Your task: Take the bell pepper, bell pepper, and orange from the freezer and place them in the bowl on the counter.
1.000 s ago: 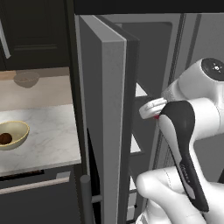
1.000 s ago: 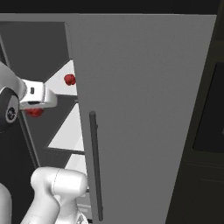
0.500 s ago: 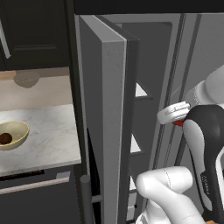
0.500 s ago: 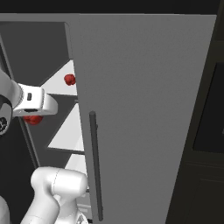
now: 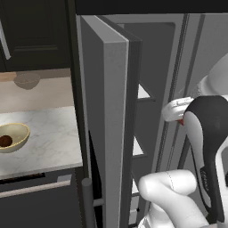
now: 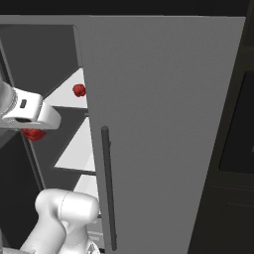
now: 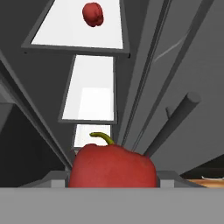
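A red bell pepper (image 7: pixel 113 166) with a curled green stem sits clamped between the fingers of the gripper (image 7: pixel 113 181), outside the freezer (image 6: pixel 163 114) by its open door. The second bell pepper (image 7: pixel 92 14) lies on an upper white shelf (image 7: pixel 65 30) inside.

I find no text I can read anywhere in my feeds. The robot arm (image 5: pixel 209 178) carries a small pale marking on its dark casing in my left base view, but it is too small and blurred for me to make out any letters.
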